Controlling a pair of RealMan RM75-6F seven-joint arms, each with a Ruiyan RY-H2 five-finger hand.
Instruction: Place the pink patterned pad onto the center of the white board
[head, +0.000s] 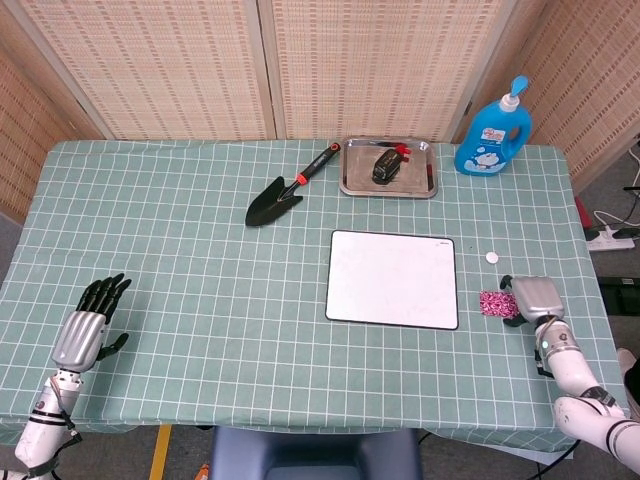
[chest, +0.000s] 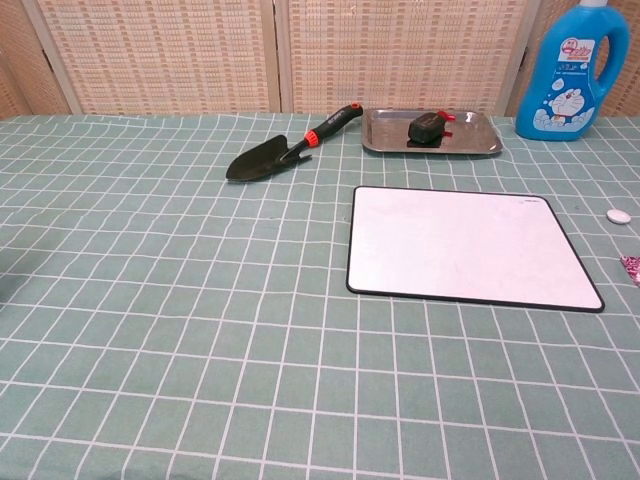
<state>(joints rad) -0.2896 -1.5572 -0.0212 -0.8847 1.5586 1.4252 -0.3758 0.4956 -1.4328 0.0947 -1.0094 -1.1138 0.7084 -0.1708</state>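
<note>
The pink patterned pad, small and speckled, lies flat on the checked cloth of the bench, just right of the smooth white board with its thin black rim. The right hand sits against the pad's right side (whether its fingers grip it, I cannot tell). The left hand rests with fingers apart. The chest view shows neither hand, only a sliver of the pad.
</note>
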